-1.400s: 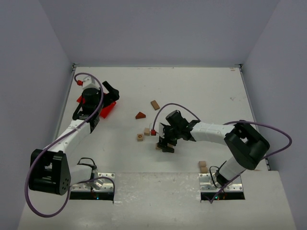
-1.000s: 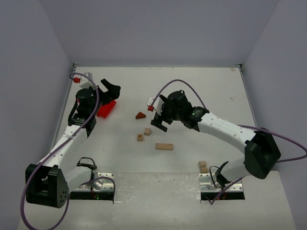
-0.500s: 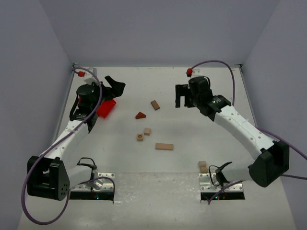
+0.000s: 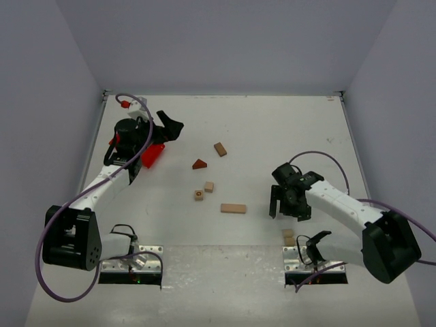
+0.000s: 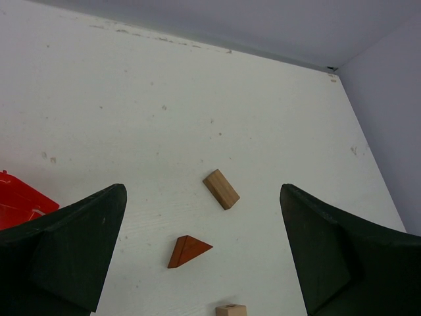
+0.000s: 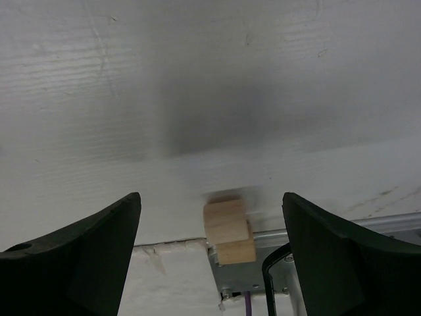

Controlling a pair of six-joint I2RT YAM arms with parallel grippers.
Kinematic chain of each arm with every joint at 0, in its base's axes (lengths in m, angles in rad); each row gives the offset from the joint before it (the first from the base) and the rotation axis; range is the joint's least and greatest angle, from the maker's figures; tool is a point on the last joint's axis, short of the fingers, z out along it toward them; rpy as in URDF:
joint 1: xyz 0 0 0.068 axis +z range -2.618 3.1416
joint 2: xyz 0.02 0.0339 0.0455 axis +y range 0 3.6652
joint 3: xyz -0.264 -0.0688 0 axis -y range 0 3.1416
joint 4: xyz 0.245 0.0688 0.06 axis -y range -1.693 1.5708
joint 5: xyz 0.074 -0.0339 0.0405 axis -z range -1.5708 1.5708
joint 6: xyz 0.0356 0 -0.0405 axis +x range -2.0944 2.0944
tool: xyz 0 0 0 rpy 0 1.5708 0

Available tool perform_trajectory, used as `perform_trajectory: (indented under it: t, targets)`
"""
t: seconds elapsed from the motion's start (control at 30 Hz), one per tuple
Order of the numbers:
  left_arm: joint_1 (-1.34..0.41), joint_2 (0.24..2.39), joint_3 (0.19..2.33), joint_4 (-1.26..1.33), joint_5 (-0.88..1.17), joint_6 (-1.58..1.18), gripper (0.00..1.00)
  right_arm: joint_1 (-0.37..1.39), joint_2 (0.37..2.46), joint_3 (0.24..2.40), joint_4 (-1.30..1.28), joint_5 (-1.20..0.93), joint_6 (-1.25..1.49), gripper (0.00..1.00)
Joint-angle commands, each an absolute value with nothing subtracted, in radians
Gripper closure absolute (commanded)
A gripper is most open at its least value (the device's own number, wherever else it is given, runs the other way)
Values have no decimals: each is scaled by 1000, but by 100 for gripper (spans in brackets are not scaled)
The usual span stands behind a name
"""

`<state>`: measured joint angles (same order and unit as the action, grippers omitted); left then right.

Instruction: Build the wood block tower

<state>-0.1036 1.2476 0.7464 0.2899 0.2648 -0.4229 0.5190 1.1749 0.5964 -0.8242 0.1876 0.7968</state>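
The tower's pieces lie loose on the white table. A pale plank (image 4: 233,208) lies flat in the middle, with two light cubes (image 4: 209,186) (image 4: 198,195) just beyond it. Farther back are the dark reddish-brown triangle (image 4: 199,164) (image 5: 189,251) and a tan oblong block (image 4: 220,148) (image 5: 221,189). Two more light blocks (image 4: 289,236) (image 6: 228,230) sit touching at the near edge by the right arm's base. My right gripper (image 4: 287,210) (image 6: 210,197) hovers open just above and beyond them, holding nothing. My left gripper (image 4: 170,126) (image 5: 202,191) hangs open and empty at the far left, looking toward the triangle.
A red plastic bin (image 4: 151,155) (image 5: 20,204) sits under the left arm at the far left. Metal mounting plates (image 4: 315,262) mark the near edge of the table, and one lies right beside the two blocks. Grey walls close in the back and sides.
My right arm swung from the far middle of the table back to the near right, above the two blocks by its base. The left gripper barely shifted.
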Motion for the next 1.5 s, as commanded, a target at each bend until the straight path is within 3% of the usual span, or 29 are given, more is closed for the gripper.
perform_trajectory:
  t: [0.0,0.27,0.5,0.7,0.97,1.2,1.3,1.47]
  targets:
    - [-106,1239,753,366,276,-417,0,515,1212,574,-825,129,860,15]
    - [-106,1249,753,379,271,-430,0,515,1155,493,-815,8,887,18]
    - [-106,1250,753,382,272,-437,0,514,1175,478,-815,44,892,31]
    - [-106,1247,752,382,275,-442,0,515,1179,479,-818,65,902,56]
    - [-106,1250,735,425,335,-454,0,515,1153,497,-803,90,892,75]
    - [-150,1268,735,489,507,-429,0,515,1064,505,-497,8,827,80]
    - [-235,1276,744,503,652,-343,0,512,1042,511,-302,-61,827,80]
    - [-479,1275,756,416,822,-10,0,456,1069,595,-235,-186,829,80]
